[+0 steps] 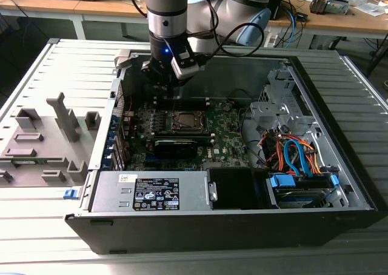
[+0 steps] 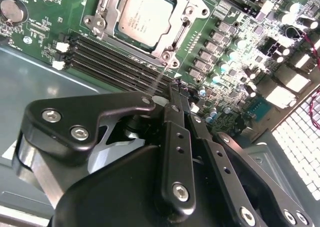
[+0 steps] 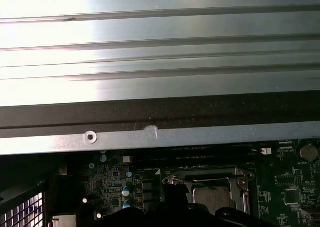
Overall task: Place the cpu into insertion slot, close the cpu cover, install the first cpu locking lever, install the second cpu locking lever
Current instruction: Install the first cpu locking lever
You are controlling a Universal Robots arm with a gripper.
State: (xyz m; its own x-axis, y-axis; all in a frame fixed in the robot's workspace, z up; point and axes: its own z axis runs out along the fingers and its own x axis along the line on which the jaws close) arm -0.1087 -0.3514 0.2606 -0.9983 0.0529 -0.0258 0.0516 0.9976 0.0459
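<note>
Ribbed metal table (image 1: 36,238) with an open case (image 1: 339,184) lying on it, desks behind. Inside, green board (image 2: 40,17).

Step one looks done: cpu (image 2: 145,12) lies flat in slot (image 2: 92,21), silver top up, square to the rim.

Step two looks done as well: cover (image 2: 135,41) lies down as a frame round the cpu, chip showing through its cut-out.

Levers are harder to judge. In the second wrist view, thin rod (image 2: 184,22) lies along one edge of the cover, probably one lever down. Cannot tell if either lever is hooked under its catch, so the last two steps may be unfinished.

Gripper (image 2: 176,89) hangs above the board just beside the slot, over the long black memory slots (image 2: 115,57), not touching the cover. Fingers (image 2: 172,132) meet at the tips, pressed together, with nothing between them.

In the exterior view, arm (image 1: 167,20) stands over the far side of the case, wrist low above the board.
</note>
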